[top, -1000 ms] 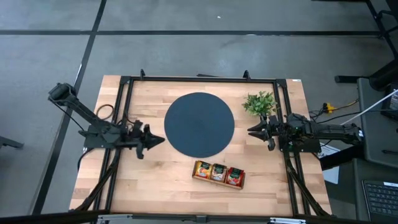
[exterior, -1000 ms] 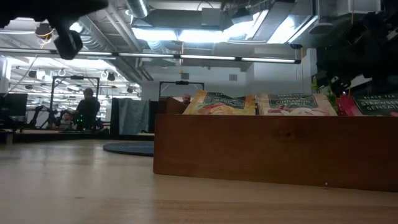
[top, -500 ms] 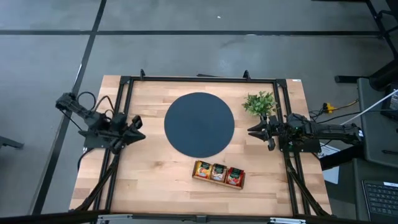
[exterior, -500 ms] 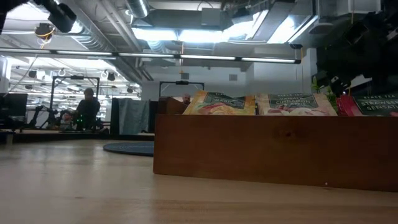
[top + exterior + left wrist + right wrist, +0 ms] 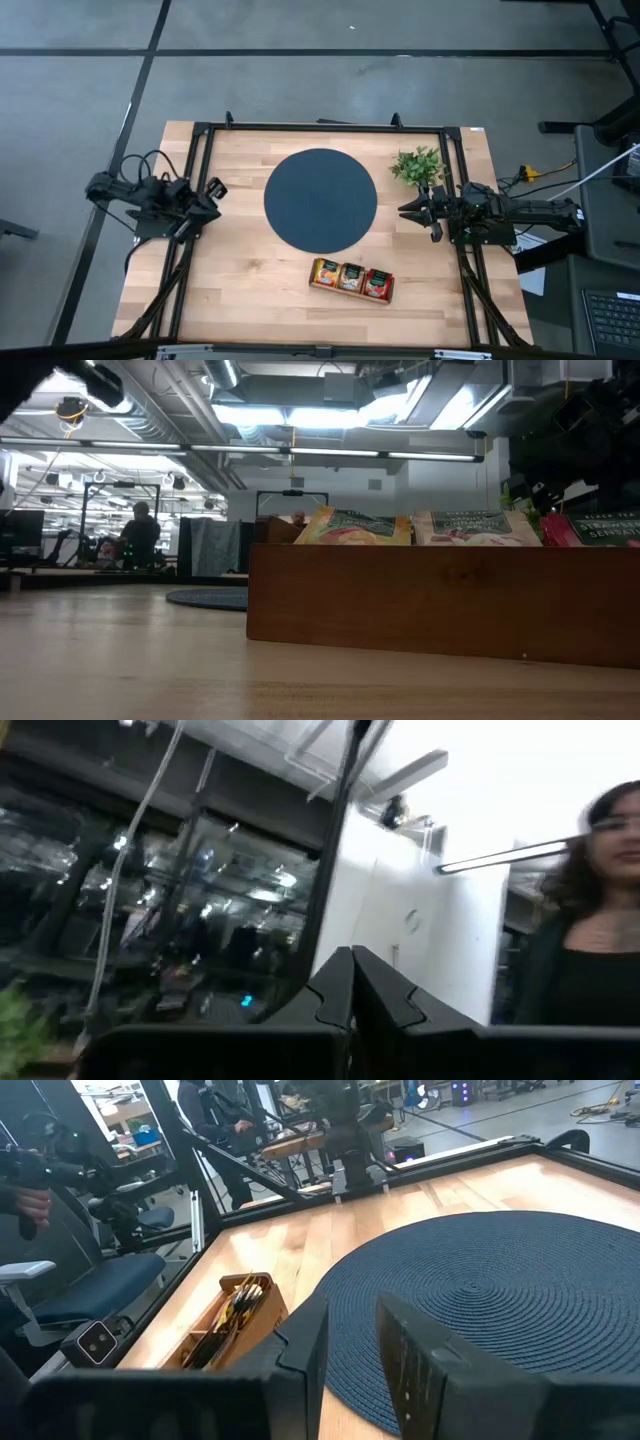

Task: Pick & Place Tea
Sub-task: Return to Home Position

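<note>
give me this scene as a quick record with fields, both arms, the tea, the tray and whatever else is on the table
left gripper: shut, empty, at the table's left edge
right gripper: open, empty, at the right edge beside the plant
tea packets: upright in the wooden tray's three compartments, none seen outside it
wooden tray: on bare wood, just clear of the round mat
round mat: dark, at the table's centre

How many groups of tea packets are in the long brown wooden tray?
3, one per compartment of the long brown wooden tray: orange-yellow square tea packets left, green-and-white packets middle, red packets right. Each group may hide further packets.
</note>
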Controlling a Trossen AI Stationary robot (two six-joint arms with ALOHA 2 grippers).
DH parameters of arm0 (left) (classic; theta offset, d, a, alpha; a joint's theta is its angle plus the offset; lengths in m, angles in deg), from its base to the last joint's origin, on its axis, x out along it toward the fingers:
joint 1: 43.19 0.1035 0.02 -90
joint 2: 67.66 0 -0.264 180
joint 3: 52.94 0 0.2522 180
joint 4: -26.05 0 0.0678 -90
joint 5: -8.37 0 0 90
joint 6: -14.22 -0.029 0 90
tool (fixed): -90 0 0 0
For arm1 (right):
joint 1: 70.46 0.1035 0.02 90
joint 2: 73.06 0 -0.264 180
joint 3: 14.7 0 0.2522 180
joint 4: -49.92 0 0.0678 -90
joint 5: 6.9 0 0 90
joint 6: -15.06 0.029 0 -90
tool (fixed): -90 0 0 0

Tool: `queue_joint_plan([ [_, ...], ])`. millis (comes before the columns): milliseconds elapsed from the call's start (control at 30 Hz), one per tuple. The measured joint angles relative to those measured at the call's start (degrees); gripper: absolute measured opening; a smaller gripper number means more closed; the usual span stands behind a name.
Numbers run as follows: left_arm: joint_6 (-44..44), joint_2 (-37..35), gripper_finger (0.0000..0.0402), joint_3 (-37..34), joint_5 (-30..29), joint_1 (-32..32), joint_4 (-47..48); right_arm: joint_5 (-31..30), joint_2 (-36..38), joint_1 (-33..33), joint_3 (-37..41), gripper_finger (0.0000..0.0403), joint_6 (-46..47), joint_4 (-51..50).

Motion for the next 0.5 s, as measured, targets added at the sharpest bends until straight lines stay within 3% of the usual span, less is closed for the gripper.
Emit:
queue_joint_plan([
  [500,1.2,0.0,0.0003,-0.2,9.1,18.1,4.9,0.0,0.0,0.0,0.0,0.009,0.0,0.0],
])
